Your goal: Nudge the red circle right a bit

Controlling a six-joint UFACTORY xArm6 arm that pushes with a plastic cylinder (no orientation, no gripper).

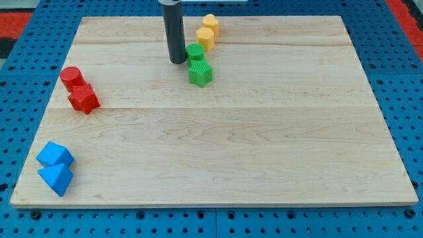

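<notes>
The red circle (71, 77) is a short red cylinder at the view's left on the wooden board (251, 132). A red star-like block (83, 98) touches it just below and to the right. My tip (178, 61) is the lower end of the dark rod, near the view's top centre, far to the right of the red circle and just left of the green circle (195, 53). A green star (199, 72) sits right below the green circle.
Two yellow blocks (210, 24) (205, 38) stand at the view's top, right of the rod. Two blue blocks (54, 155) (55, 178) lie at the board's bottom left corner. A blue pegboard (410, 99) surrounds the board.
</notes>
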